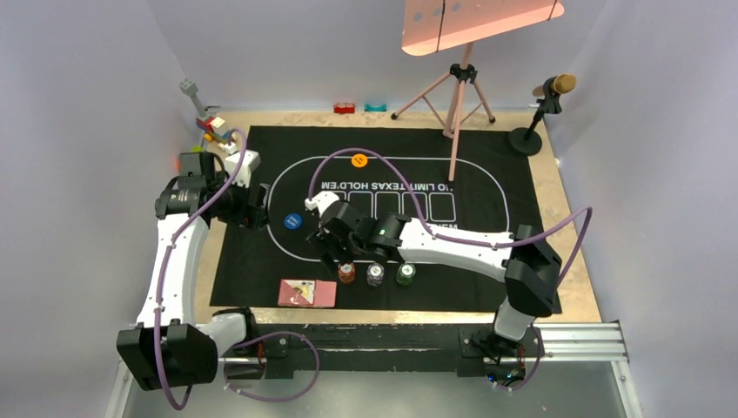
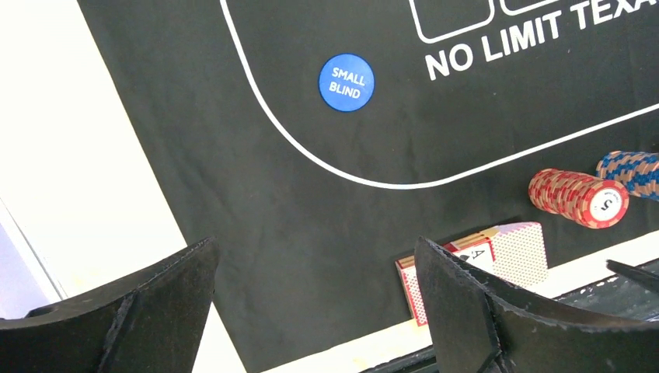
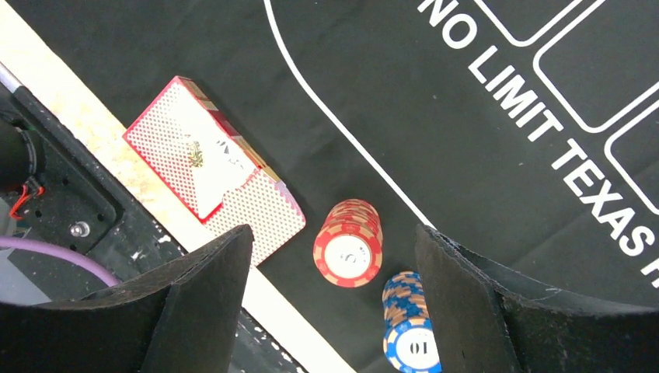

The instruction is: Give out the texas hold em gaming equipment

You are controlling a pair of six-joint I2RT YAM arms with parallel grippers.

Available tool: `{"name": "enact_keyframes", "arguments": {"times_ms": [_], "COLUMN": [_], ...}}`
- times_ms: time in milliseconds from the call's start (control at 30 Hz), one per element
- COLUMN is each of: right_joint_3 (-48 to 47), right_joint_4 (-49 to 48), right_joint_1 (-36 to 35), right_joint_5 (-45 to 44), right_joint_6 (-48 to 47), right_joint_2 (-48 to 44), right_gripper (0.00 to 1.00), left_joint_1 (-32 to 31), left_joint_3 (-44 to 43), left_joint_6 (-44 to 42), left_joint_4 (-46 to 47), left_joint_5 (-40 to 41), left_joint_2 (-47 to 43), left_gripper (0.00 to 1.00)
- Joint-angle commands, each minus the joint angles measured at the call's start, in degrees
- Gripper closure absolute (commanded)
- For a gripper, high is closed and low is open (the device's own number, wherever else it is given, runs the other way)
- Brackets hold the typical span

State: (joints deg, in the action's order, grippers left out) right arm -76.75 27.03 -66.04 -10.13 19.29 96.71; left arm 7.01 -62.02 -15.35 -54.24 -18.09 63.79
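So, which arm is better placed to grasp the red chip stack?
Right. The right arm holds open jaws over the red chip stack, seen between them in its wrist view. The left arm is farther off, near the blue button.

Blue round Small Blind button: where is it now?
In the top view, the blue round button lies on the black mat, left side, inside the white oval.

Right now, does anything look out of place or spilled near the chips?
The card box at the near edge of the mat has pink-backed cards sticking partway out, along the mat's edge. The red chip stack and blue chip stack stand upright; nothing spilled.
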Motion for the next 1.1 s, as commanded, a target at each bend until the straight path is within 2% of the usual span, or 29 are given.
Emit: {"name": "enact_keyframes", "arguments": {"times_ms": [0,233,833,900,1067], "right_joint_3": [0.5,3.7,6.5,6.6,4.1], "right_joint_4": [-2.2,-2.5,-4.1,-4.1,-1.9], "right_joint_1": [-0.2,-0.4,-0.4,-0.4,-0.4], "right_joint_5": [3.4,1.6,-0.5,-0.8,-0.9], "right_joint_6": [-0.4,0.8,2.7,2.8,2.4], "right_joint_2": [2.1,4.3,6.1,5.7,4.7], "right_gripper": [0.21,0.25,0.52,0.57,0.8], "left_joint_1": [0.5,0.5,0.4,0.4,0.4], "left_joint_3": [0.5,3.8,5.7,6.6,8.3], "left_joint_6": [1.8,2.5,2.9,2.8,2.9], "left_joint_4": [2.5,5.8,7.7,8.4,10.2], "left_joint_5": [-3.2,-4.2,-3.9,-3.7,-3.4], "left_joint_2": [-0.9,-5.4,-7.4,-8.2,-9.5], "left_gripper": [0.05,0.1,0.14,0.14,0.14]}}
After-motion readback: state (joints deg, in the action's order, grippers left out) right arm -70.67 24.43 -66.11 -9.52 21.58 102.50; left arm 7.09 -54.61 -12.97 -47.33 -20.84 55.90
